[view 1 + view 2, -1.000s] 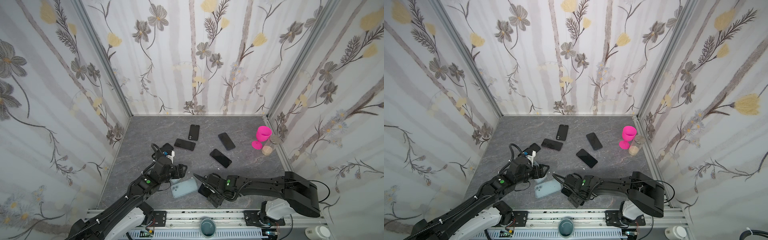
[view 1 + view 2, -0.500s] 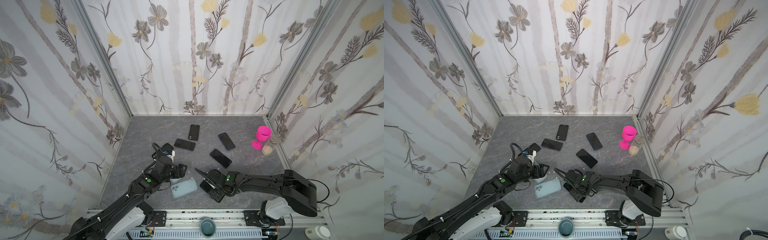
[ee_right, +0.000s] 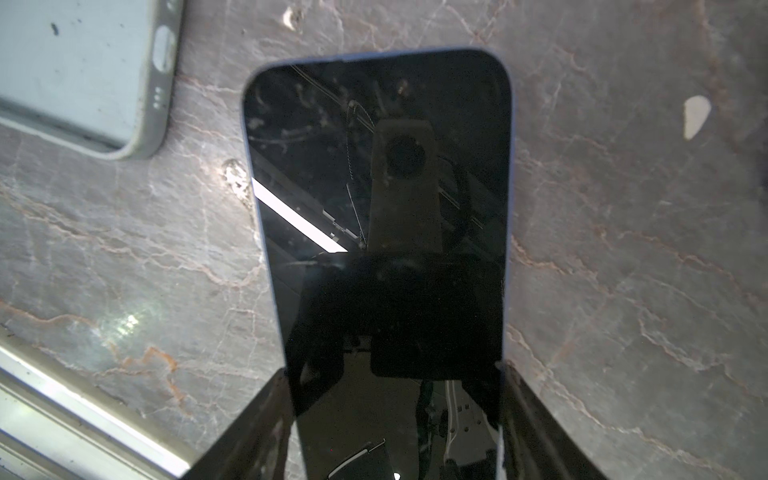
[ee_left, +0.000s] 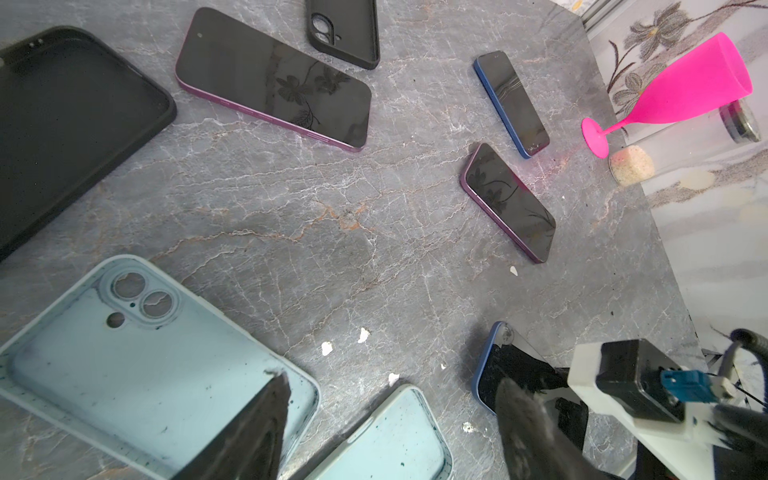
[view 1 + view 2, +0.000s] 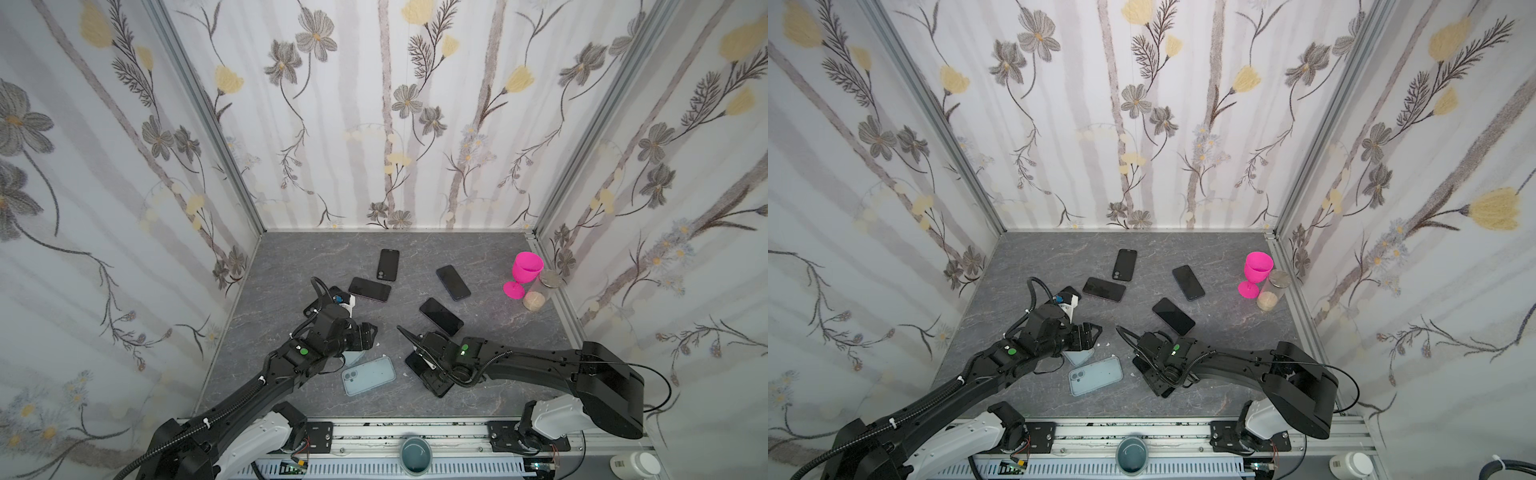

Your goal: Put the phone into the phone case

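A dark-screened phone (image 3: pixel 376 199) with a blue rim lies flat near the table's front, seen in both top views (image 5: pixel 413 361) (image 5: pixel 1139 363). My right gripper (image 3: pixel 392 419) (image 5: pixel 434 380) (image 5: pixel 1160 382) is shut on it, one finger against each long edge. To its left lies a light blue phone case (image 5: pixel 368 376) (image 5: pixel 1096 376) (image 4: pixel 124 353), hollow side up. A second light blue case (image 4: pixel 395 440) lies partly under my left gripper (image 4: pixel 390 415) (image 5: pixel 365 334) (image 5: pixel 1092 334). That gripper hangs open just above the two cases, holding nothing.
Further back lie two purple-rimmed phones (image 5: pixel 370 289) (image 5: pixel 440 316), a blue phone (image 5: pixel 453 282) and a black case (image 5: pixel 388 264). Another black case (image 4: pixel 62 124) lies beside the left arm. A pink goblet (image 5: pixel 525 272) and a glass jar (image 5: pixel 538 293) stand at the right wall.
My right gripper's jaws have narrowed onto the phone's long edges and the wrist has shifted slightly. The left arm has shifted slightly and the cases have not moved.
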